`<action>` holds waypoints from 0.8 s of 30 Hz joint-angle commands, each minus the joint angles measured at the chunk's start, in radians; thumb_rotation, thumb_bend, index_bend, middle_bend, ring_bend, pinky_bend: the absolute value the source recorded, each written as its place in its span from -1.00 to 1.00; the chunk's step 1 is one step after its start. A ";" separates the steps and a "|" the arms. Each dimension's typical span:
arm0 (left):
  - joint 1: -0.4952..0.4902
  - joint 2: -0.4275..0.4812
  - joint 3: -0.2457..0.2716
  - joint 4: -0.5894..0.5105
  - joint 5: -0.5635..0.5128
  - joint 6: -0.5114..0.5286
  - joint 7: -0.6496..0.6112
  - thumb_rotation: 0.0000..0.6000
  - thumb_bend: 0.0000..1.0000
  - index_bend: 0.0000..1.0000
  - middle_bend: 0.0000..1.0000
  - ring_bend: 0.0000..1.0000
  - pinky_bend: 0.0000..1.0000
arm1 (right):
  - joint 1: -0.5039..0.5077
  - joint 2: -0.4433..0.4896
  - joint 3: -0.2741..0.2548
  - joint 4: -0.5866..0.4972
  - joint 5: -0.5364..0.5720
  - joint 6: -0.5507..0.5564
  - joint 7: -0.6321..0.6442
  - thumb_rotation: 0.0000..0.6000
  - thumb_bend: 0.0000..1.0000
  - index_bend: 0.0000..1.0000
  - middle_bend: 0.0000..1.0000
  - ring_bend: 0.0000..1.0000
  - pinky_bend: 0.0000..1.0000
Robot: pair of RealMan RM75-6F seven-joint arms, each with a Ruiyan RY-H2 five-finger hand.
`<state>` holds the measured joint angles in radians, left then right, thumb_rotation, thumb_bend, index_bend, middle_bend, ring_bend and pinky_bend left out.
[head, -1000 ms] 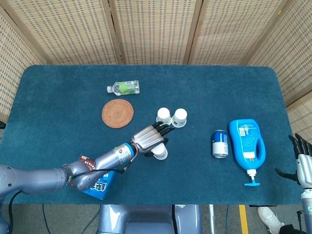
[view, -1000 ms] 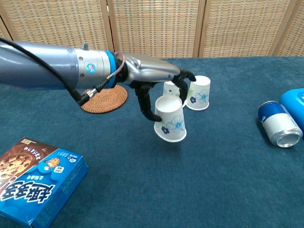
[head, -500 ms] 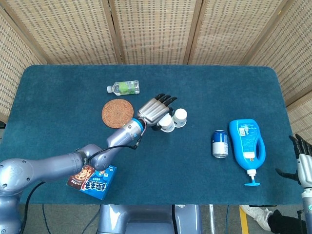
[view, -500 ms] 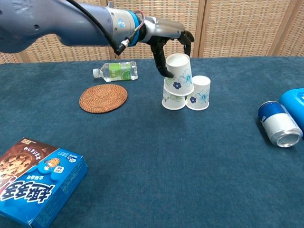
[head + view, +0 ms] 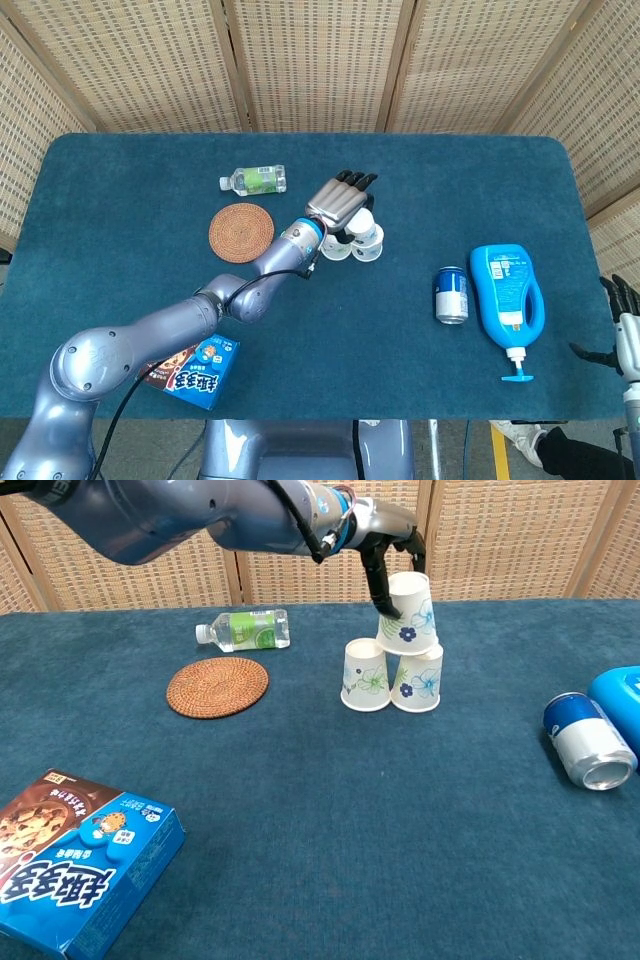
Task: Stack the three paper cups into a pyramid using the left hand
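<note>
Two white paper cups with blue flowers stand upside down and side by side on the blue table: the left cup (image 5: 365,676) and the right cup (image 5: 418,679). My left hand (image 5: 393,538) grips a third cup (image 5: 407,613) from above, also upside down and slightly tilted. Its rim sits at the top of the right cup, leaning toward the gap between the two. In the head view my left hand (image 5: 340,200) covers only part of the held cup (image 5: 362,222). My right hand (image 5: 620,328) hangs off the table's right front corner, fingers apart and holding nothing.
A water bottle (image 5: 245,630) lies at the back left, with a woven coaster (image 5: 217,687) in front of it. A blue snack box (image 5: 70,865) sits at the front left. A can (image 5: 590,742) and a blue detergent bottle (image 5: 508,300) lie on the right.
My left hand lifted the third cup from the table in front, carried it back and up over the pair, then shifted it right from above the left cup to above the right one.
</note>
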<state>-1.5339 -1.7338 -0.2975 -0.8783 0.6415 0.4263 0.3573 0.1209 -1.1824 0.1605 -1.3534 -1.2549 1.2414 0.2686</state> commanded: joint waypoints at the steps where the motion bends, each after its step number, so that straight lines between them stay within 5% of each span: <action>1: -0.024 -0.010 0.015 0.031 -0.021 -0.019 0.002 1.00 -0.42 -0.25 -1.00 -1.00 -0.91 | 0.000 0.000 0.001 0.002 0.002 -0.001 0.003 1.00 -0.70 -0.90 -1.00 -1.00 -0.78; 19: -0.074 -0.025 0.097 0.087 -0.111 -0.048 0.012 1.00 -0.42 -0.32 -1.00 -1.00 -0.91 | -0.004 -0.001 0.005 0.009 0.001 0.006 0.011 1.00 -0.70 -0.90 -1.00 -1.00 -0.79; 24: -0.080 -0.022 0.113 0.094 -0.138 -0.038 0.015 1.00 -0.45 -0.50 -1.00 -1.00 -0.92 | -0.003 -0.003 0.007 0.011 0.006 0.002 0.011 1.00 -0.70 -0.90 -1.00 -1.00 -0.80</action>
<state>-1.6131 -1.7571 -0.1867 -0.7847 0.5054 0.3865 0.3715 0.1175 -1.1849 0.1671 -1.3422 -1.2495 1.2441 0.2799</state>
